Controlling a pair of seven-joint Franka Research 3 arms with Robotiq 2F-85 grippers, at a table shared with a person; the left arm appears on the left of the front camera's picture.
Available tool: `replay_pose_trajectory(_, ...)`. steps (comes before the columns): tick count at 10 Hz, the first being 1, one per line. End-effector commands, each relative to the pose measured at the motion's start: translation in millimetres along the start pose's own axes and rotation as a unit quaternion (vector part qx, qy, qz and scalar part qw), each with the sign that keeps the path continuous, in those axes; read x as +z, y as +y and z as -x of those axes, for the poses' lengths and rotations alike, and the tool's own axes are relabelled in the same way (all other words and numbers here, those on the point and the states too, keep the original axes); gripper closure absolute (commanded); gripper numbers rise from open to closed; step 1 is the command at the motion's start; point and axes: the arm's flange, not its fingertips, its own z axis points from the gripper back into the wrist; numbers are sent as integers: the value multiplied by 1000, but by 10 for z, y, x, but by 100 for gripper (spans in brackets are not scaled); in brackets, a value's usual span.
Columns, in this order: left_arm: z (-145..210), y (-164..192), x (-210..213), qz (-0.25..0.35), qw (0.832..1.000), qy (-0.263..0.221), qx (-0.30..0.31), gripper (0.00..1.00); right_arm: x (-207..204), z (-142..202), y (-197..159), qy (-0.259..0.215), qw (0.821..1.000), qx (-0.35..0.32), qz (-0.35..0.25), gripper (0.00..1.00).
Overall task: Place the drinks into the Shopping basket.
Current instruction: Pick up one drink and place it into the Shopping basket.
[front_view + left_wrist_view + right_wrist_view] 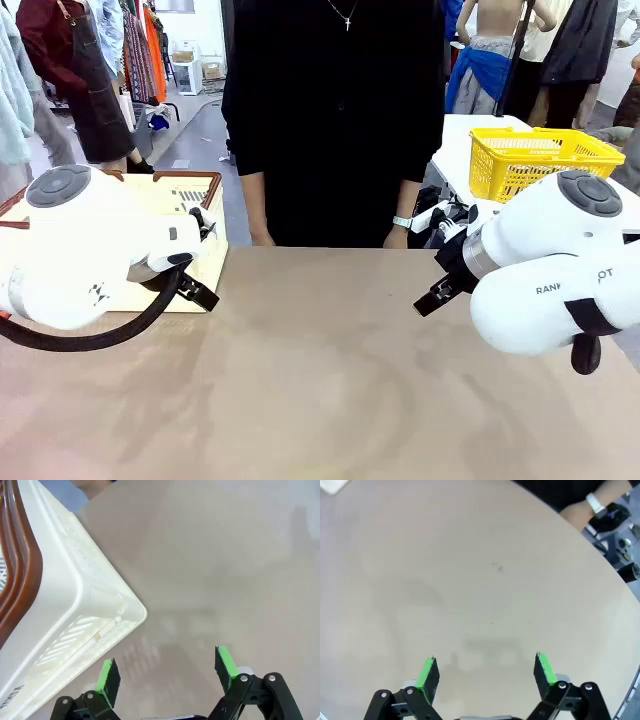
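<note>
Start of the task, I judge: left hand and right hand hang open, empty, above the desk, Shopping basket upper left; next needs a drink to grasp.

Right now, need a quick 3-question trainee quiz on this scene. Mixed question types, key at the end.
1. True or false: the left claw is shut on a can.
2. Multiple choice: on which part of the table does the cream-white shopping basket sit? A) the robot's left B) the robot's right C) the middle
3. Fill in: the mesh basket at the far right, off the table, is ____ in colour.

Key:
1. False. Its jaws stand open with nothing between them.
2. A
3. Yellow
</note>
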Motion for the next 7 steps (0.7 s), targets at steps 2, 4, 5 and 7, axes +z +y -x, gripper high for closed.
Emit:
replay_pose_trajectory(2,0,0,1,0,1000,0,0,0,0,0,0,0,1000,0,0,0)
replay_pose_trajectory(4,0,0,1,0,1000,0,0,0,0,0,0,0,1000,0,0,0)
replay_pose_trajectory(5,0,0,1,0,1000,0,0,0,0,0,0,0,1000,0,0,0)
replay_pose_trajectory(7,0,0,1,0,1000,0,0,0,0,0,0,0,1000,0,0,0)
